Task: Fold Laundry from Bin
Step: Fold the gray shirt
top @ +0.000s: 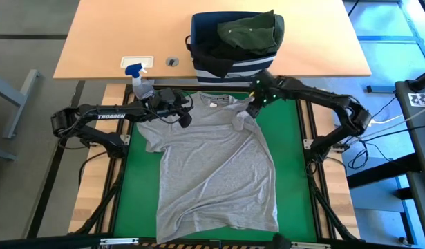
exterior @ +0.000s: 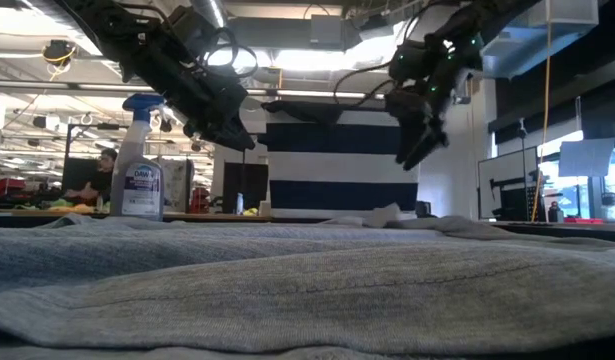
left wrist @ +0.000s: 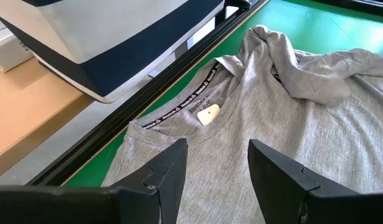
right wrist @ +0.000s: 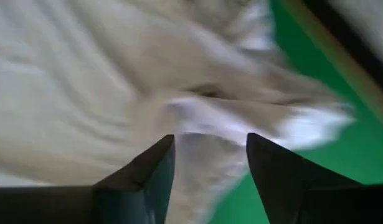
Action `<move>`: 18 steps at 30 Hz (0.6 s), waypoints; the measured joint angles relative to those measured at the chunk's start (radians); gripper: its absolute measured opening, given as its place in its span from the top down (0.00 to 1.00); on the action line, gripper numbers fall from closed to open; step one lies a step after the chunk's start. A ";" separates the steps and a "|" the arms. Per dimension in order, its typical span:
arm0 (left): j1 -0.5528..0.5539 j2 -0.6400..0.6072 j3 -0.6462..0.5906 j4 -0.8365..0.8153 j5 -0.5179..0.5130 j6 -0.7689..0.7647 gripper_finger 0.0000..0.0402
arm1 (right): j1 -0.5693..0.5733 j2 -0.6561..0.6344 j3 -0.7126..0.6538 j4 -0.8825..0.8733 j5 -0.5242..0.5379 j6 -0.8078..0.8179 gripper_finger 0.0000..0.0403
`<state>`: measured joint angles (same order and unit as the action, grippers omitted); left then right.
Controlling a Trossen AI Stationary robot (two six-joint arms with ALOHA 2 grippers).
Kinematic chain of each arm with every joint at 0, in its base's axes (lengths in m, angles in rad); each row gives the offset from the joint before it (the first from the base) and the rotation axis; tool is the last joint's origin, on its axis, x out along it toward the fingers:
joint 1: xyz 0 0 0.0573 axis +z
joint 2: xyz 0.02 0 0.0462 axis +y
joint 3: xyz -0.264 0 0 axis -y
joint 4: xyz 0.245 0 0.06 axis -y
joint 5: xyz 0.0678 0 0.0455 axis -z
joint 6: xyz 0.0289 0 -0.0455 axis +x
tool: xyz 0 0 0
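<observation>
My right gripper (top: 252,109) hangs above the bunched right sleeve (top: 241,114) of the light grey T-shirt (top: 212,173). Its two fingers stand apart and nothing is between them; in the right wrist view the crumpled sleeve lies just under them. My left gripper (top: 186,116) is over the left shoulder of the shirt, near the collar (left wrist: 179,112), and its fingers are also apart, holding nothing.

The grey shirt lies spread on the green mat (top: 288,159), collar toward the bin (top: 233,52), hem toward the near edge. The bin stands on the wooden table (top: 115,34) just behind the mat, and the dark olive garment (top: 252,33) hangs over its rim. Something darker lies below it inside the bin, but I cannot tell what it is.

What I worry about: the right sleeve is folded in on itself, not flat. If I start the fold now, I think this lump will stay inside and the result will be uneven. If I pinch too deep there, I may catch two layers and drag the whole body of the shirt sideways. The spray bottle (top: 138,78) stands close to my left arm, and a wide swing could knock it over.

My count: two grippers, one grey shirt on the mat, one olive garment in the bin, one bin, one spray bottle.
</observation>
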<state>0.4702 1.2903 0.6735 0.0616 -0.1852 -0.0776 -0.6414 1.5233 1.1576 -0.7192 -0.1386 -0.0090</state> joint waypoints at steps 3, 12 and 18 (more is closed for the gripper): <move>0.000 0.000 0.000 0.000 0.000 0.000 0.59 | -0.061 -0.007 -0.010 0.002 0.089 -0.024 0.47; 0.000 0.000 0.000 0.000 -0.005 0.000 0.59 | -0.200 0.060 -0.200 0.161 0.052 0.053 0.46; 0.000 0.000 0.000 0.000 -0.008 0.000 0.59 | -0.195 0.103 -0.257 0.274 0.031 0.046 0.46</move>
<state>0.4698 1.2903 0.6735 0.0614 -0.1932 -0.0772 -0.8369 1.6262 0.9005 -0.4451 -0.1074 0.0365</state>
